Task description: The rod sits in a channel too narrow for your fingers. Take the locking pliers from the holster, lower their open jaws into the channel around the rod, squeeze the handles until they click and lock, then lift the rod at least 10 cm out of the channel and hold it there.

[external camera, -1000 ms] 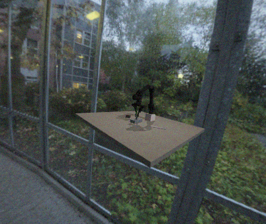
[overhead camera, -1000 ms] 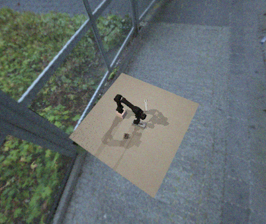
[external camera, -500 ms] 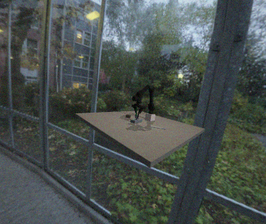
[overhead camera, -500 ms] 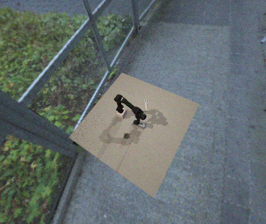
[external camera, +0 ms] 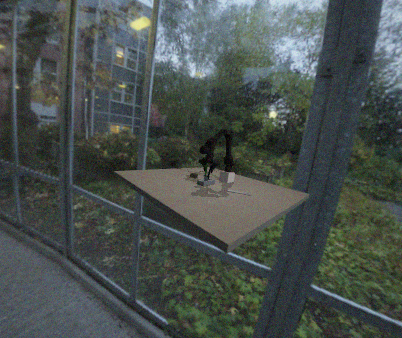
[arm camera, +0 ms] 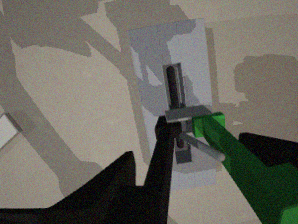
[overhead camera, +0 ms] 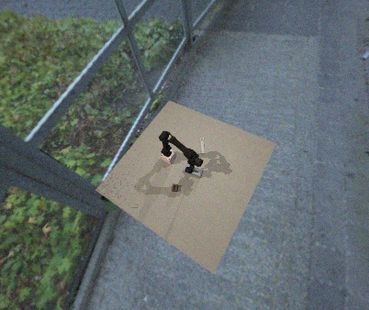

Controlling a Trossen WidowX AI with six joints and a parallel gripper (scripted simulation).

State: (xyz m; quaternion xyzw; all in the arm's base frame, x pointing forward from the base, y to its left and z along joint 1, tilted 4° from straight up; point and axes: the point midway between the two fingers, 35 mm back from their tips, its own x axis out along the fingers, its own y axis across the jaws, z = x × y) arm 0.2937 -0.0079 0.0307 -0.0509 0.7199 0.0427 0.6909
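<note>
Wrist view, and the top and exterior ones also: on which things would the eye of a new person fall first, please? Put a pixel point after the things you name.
Probably first on the bright green handle (arm camera: pixel 245 162) (external camera: pixel 206 170), at the lower right of the wrist view, reaching over a pale grey block (arm camera: pixel 197 55) (overhead camera: pixel 199 174) (external camera: pixel 206 183) with a dark slot. Next comes the bent black arm (overhead camera: pixel 180 148) (external camera: pixel 228 150), standing over a tan board (overhead camera: pixel 235 183) (external camera: pixel 236 215) (arm camera: pixel 75 100) and, in the top view, throwing wide shadows across it.

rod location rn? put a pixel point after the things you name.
Wrist view: the dark rod (arm camera: pixel 172 82) lies in the slot of the pale block (overhead camera: pixel 200 174) (external camera: pixel 205 183) (arm camera: pixel 197 65), just above the grey crossbar (arm camera: pixel 187 114) in the picture.
</note>
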